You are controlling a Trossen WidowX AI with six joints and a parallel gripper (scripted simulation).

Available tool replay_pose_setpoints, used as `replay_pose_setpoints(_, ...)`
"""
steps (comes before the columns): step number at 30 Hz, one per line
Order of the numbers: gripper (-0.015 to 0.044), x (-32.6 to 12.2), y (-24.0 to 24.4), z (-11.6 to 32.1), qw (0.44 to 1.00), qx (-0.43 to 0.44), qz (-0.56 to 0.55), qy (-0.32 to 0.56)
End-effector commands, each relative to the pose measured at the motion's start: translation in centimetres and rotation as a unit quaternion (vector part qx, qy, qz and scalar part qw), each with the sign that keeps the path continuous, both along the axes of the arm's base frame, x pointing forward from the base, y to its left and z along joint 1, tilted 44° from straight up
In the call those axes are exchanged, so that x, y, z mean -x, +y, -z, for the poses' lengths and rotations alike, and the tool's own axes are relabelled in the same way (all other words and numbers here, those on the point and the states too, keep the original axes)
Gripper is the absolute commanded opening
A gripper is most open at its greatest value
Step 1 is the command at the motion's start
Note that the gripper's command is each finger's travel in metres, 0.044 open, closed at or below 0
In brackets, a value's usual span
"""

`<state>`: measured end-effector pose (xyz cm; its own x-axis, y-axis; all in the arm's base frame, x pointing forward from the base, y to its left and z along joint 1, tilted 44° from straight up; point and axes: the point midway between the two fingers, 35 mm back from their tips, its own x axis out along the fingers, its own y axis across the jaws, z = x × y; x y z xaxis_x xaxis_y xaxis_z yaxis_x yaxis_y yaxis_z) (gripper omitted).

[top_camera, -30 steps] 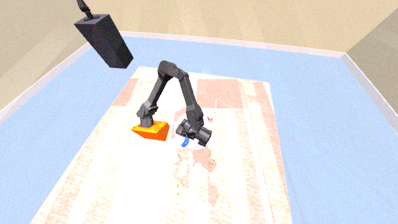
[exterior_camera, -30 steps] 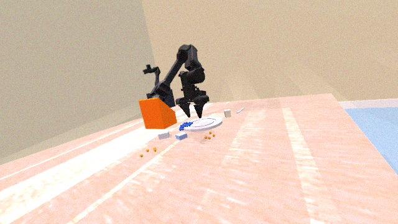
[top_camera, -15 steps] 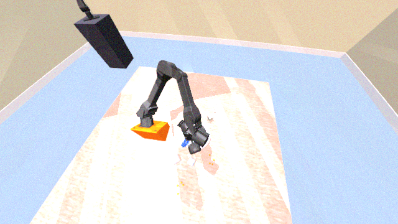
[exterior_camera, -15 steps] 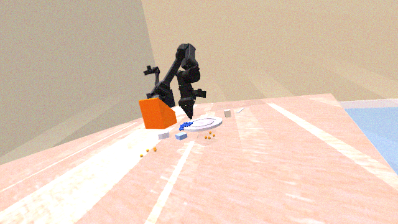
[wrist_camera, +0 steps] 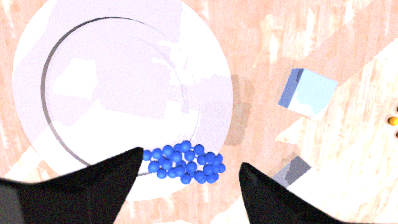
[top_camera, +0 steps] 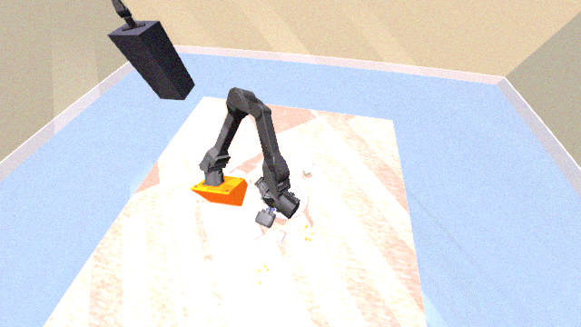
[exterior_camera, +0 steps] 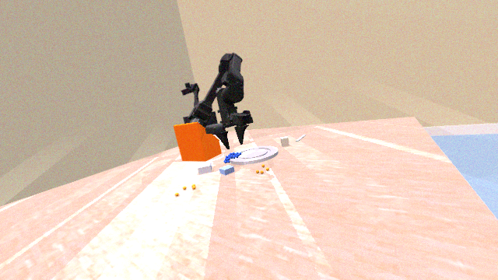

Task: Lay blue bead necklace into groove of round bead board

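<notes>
The blue bead necklace (exterior_camera: 233,156) (wrist_camera: 186,146) lies bunched in a narrow heap across the edge of the round bead board, one end over the groove and the other past the outer rim. In the top view the arm hides most of it. The round bead board (exterior_camera: 273,152) (wrist_camera: 25,85) is pale, flat and has a thin circular groove. My gripper (exterior_camera: 234,146) (wrist_camera: 192,161) is open and empty, pointing down above the necklace. In the wrist view the heap lies between the two fingertips, its left end close to the left fingertip.
A light blue block (exterior_camera: 226,170) (wrist_camera: 315,92) and a white block (exterior_camera: 204,168) lie near the board. A grey cube (top_camera: 307,173) (exterior_camera: 285,141) and a white stick (exterior_camera: 300,138) lie behind it. Small orange beads (exterior_camera: 263,166) are scattered in front. The orange arm base (top_camera: 227,195) (exterior_camera: 191,144) stands beside the board.
</notes>
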<state>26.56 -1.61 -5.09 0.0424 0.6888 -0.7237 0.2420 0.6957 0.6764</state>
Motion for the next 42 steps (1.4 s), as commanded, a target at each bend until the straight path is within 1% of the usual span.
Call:
replay_pose_setpoints(1,0.031,2.8,-0.7,0.8,0.891,-0.016,0.321,0.32)
replay_pose_setpoints(4,0.031,2.9,-0.8,0.9,0.865,-0.018,0.356,0.353)
replay_pose_setpoints(26,0.031,2.9,-0.8,0.9,0.865,-0.018,0.356,0.353)
replay_pose_setpoints(32,0.031,2.9,0.2,1.9,0.865,-0.018,0.356,0.353)
replay_pose_setpoints(33,0.031,2.6,-0.5,1.3,0.868,-0.016,0.355,0.347)
replay_pose_setpoints(42,0.031,2.6,0.2,2.1,0.867,-0.016,0.355,0.348)
